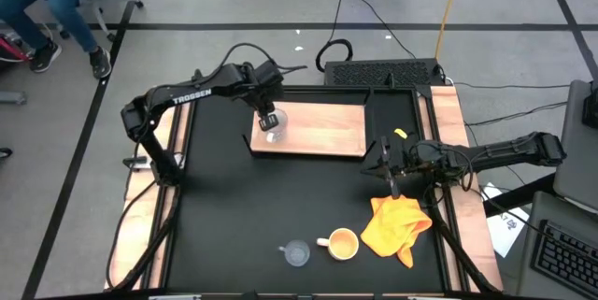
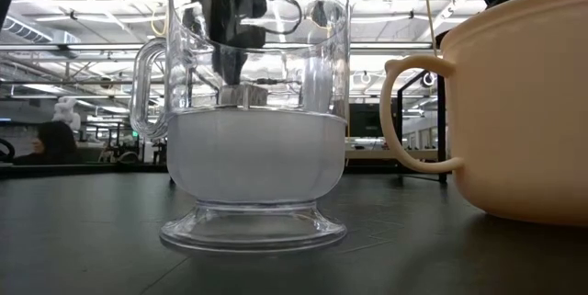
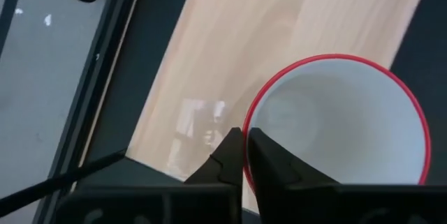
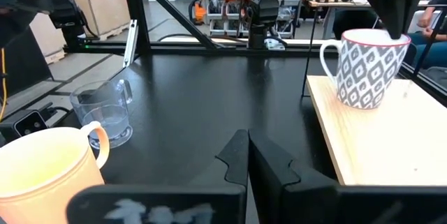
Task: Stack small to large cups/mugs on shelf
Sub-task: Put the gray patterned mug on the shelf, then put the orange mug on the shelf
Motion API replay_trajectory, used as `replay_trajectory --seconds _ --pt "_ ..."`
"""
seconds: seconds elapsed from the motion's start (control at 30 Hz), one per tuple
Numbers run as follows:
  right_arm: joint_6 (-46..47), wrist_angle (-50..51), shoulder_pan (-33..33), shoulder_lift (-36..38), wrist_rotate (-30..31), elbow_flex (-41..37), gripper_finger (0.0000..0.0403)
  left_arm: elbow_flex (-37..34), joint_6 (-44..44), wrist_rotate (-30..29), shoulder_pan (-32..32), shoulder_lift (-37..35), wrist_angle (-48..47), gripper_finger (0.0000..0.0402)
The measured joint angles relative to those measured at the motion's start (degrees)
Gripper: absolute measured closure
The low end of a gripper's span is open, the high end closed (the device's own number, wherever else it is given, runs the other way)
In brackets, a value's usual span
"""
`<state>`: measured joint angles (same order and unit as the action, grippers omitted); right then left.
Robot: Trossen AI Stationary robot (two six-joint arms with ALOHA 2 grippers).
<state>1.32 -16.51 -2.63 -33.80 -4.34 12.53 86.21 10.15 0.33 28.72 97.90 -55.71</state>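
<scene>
The white mug (image 1: 273, 122) stands upright on the shelf (image 1: 322, 132), near the shelf's left end as seen from above. In the right wrist view it shows a grey diamond pattern (image 4: 369, 66) with its handle turned toward the counter's middle. The left gripper (image 3: 244, 155) is at this mug: its jaws are nearly shut, pinching the red rim (image 3: 246, 130) between them, one finger inside the mug and one outside.

The shelf is held up above the black counter (image 1: 234, 207), toward its far side. The orange mug (image 1: 341, 243) and the glass cup (image 1: 296, 254) stand side by side, close but apart, near the counter's front edge, the glass to the left of the mug from above. Both are upright. In the low view the glass cup (image 2: 248, 111) fills the foreground with the orange mug (image 2: 514, 102) beside it.

An orange cloth (image 1: 397, 228) lies crumpled just right of the orange mug. The right gripper (image 1: 392, 171) waits over the counter's right side, between the shelf's right end and the cloth, its jaws shut and holding nothing.

A person (image 1: 47, 1) sits on the floor area beyond the counter's far left corner.
</scene>
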Motion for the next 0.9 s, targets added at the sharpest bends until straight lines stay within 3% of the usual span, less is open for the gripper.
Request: replay_trajectory --seconds 0.47,0.9 --pt "0.6 0.0 0.0 0.0 0.0 0.0 0.0403 0.1 -0.1 0.6 -1.1 0.0 2.4 0.0297" --pt "0.6 0.1 0.0 0.0 0.0 0.0 0.0403 0.2 -1.2 -0.9 -1.2 -0.1 4.0 0.028"
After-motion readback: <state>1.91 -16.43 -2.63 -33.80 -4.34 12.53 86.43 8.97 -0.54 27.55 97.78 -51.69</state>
